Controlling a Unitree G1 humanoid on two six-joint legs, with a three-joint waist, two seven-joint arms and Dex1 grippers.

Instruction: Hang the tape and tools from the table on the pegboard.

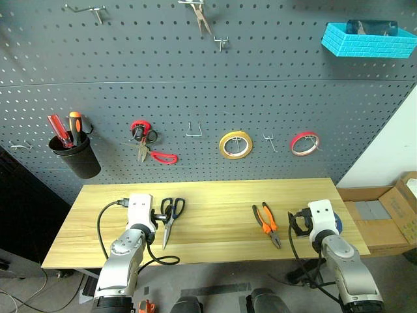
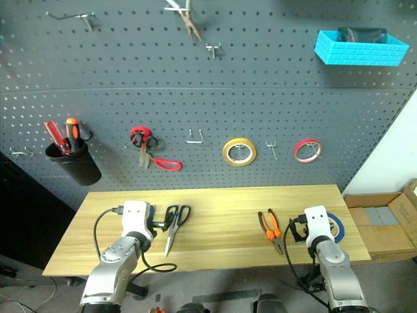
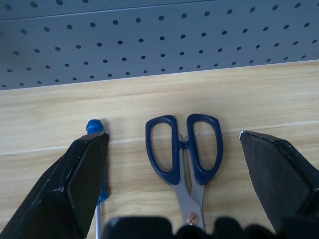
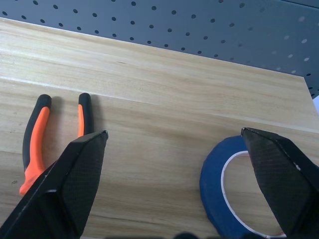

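Start of task, several items already hung on pegboard [image 1: 195, 98]. Both end effectors, left [image 3: 174, 144] and right [image 4: 174, 144], open, empty. Scissors [image 1: 171, 215] lower left on bench [image 1: 215, 195]; pliers [image 1: 267, 222], blue tape [image 4: 224, 194] lower right. Next, likely: close left end effector on scissors handles.

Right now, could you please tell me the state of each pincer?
Left pincer: open, holding nothing, above the scissors.
Right pincer: open, holding nothing, between the pliers and the blue tape.

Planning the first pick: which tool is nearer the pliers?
Right. The right tool hovers just beside the pliers; the left tool is across the table, over the scissors.
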